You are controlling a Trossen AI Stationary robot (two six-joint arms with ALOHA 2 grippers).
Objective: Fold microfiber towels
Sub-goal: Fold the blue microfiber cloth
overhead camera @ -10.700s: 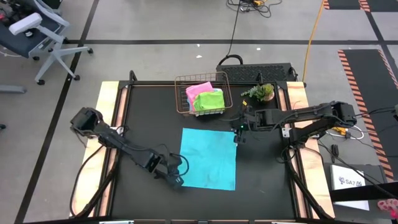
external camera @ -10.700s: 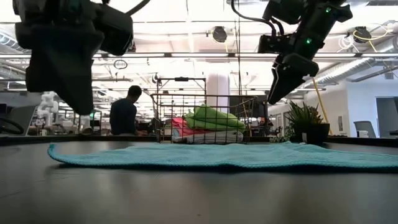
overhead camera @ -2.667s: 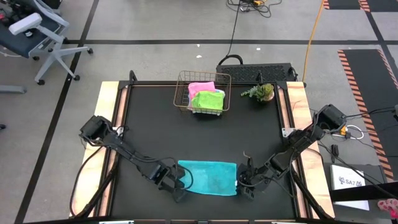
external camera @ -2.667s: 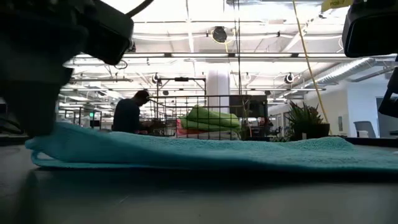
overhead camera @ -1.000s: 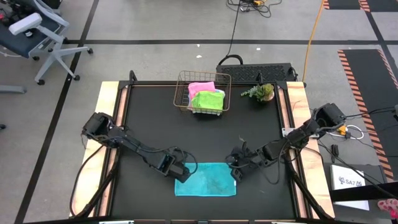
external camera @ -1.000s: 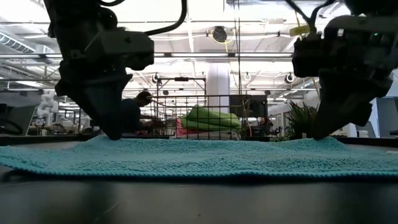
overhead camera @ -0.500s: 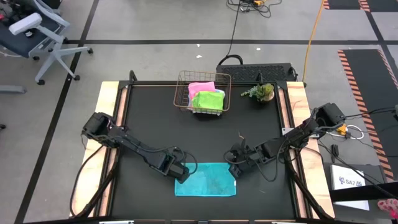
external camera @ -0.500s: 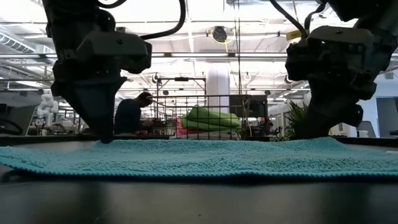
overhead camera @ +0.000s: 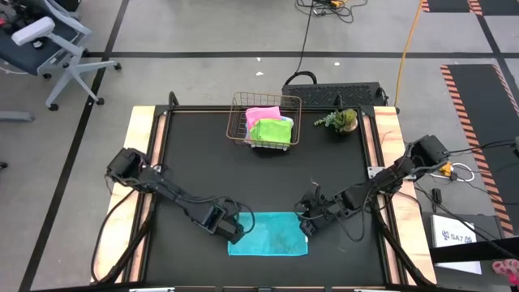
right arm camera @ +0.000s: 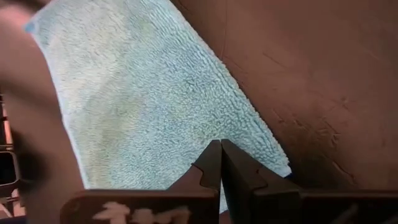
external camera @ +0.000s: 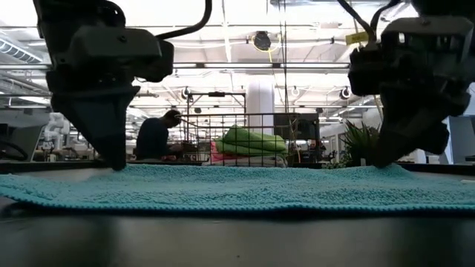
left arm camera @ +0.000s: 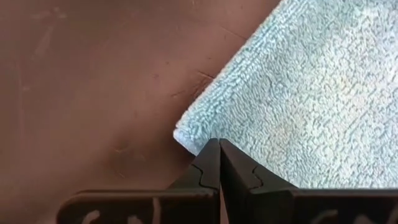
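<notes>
A cyan microfiber towel [overhead camera: 272, 237] lies folded into a flat strip near the table's front edge. My left gripper [overhead camera: 236, 234] is shut and stands by its far left corner [left arm camera: 178, 134]. My right gripper [overhead camera: 306, 229] is shut and stands by its far right corner [right arm camera: 287, 170]. In the low view both grippers, left [external camera: 119, 165] and right [external camera: 381, 163], come down onto the towel [external camera: 237, 187]. A pink towel [overhead camera: 261, 114] and a lime green towel [overhead camera: 272, 130] lie in the wire basket [overhead camera: 234, 122] at the far side. My left gripper sets its shut fingertips [left arm camera: 211, 152] on the towel's top face [left arm camera: 249, 134], just inside the far left corner, pointing steeply down. No cloth shows between the fingers. The towel lies flat on the table. My right gripper sets its shut fingertips [right arm camera: 212, 152] on the towel's top face [right arm camera: 186, 130], a little in from the far right corner, slanting down from the table's right side. No cloth shows between the fingers. The towel lies flat.
A small green plant [overhead camera: 340, 120] stands at the far right, beside the basket. The black table top [overhead camera: 203, 170] lies bare between the basket and the folded towel. A person [external camera: 152, 137] sits in the room beyond the table.
</notes>
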